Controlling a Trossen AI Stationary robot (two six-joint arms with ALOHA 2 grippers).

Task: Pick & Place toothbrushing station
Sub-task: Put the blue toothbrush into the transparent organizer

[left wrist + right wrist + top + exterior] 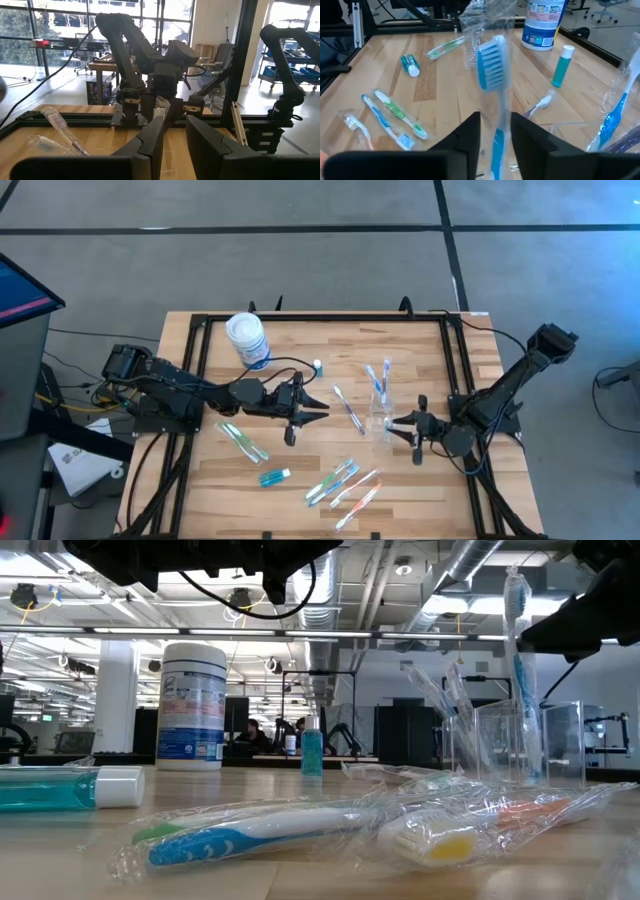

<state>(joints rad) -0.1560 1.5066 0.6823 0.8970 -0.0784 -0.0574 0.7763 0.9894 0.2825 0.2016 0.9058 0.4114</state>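
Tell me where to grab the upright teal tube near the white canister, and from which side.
Grip the upright teal tube around its middle, coming down from above with the fingers either side. It stands on end, slim and round, with bare table around it; the white canister stands apart, toward the left arm's side.

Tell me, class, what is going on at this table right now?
Two robot arms are sorting a toothbrushing station. The right gripper sits at the clear cup, a blue wrapped toothbrush standing upright between its fingers; whether it still grips is unclear. The left gripper hovers mid-table, holding nothing. More wrapped toothbrushes and a teal tube lie on the wooden table, and a white canister stands behind.
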